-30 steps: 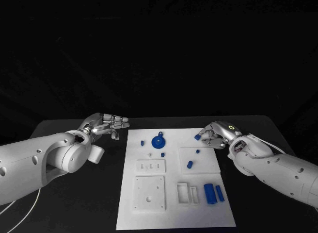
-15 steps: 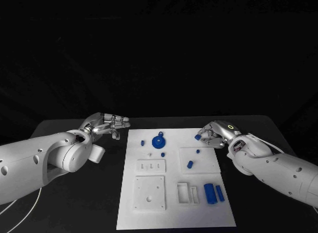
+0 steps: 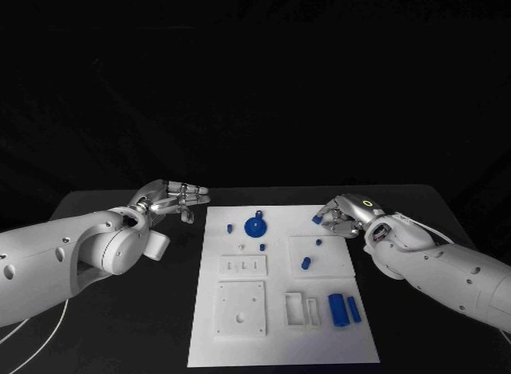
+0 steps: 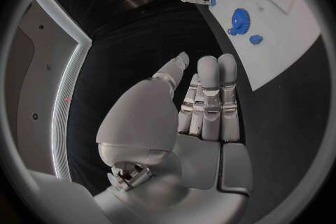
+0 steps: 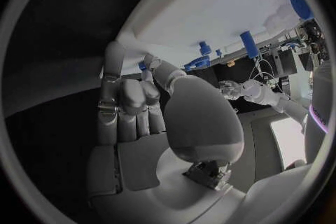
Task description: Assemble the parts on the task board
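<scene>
Part (image 3: 318, 220) half-hidden in right hand (image 3: 343, 216)

The scene is dim, with a black backdrop and a black table (image 3: 121, 327) swallowing detail. The white task board (image 3: 280, 343) and arms stand out brightly and sharply. Both wrist views bend straight edges strongly towards their circular rims.

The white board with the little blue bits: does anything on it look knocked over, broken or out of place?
Nothing stands out. The task board lies flat and square on the table, and the blue parts look whole: a gear, small pegs and two bars. One small blue part sits in the right hand. The left hand holds nothing.
</scene>
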